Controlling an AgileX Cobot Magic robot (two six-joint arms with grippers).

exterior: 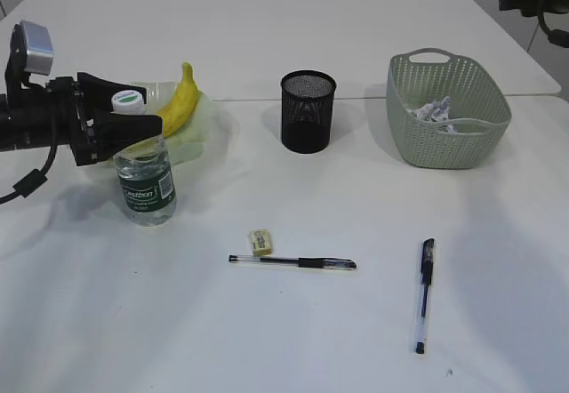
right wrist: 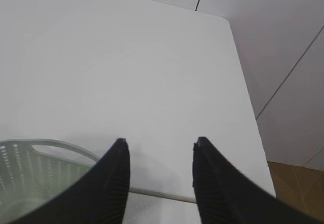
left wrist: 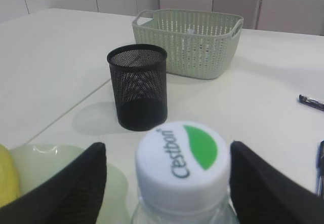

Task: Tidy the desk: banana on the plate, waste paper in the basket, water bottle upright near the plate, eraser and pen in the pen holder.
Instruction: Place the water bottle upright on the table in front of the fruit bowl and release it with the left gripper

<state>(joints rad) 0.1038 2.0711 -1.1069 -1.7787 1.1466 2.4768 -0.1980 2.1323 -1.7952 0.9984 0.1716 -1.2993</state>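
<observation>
Left claw straddling the upright water bottle beside the plate; eraser and two pens lying loose on the worktop.

The worktop [exterior: 373,46] is carrying, largest first: the basket [exterior: 444,135] holding crumpled waste paper [exterior: 436,110]; the plate [exterior: 191,140] bearing the banana [exterior: 180,101]; the water bottle [exterior: 145,175], standing just beside the plate; the mesh pen holder [exterior: 308,111]; two pens [exterior: 293,261] [exterior: 425,295]; and the eraser [exterior: 260,241]. The left claw [left wrist: 164,178] is standing apart, fingers either side of the cap, apparently not touching. The right claw [right wrist: 159,155] is hanging apart and empty off to the right of the basket. The bottle looks thin-walled and smooth; grip below the cap. The pens are slim, rigid and prone to rolling; take mid-barrel. The eraser is small; pinch its long sides.
</observation>
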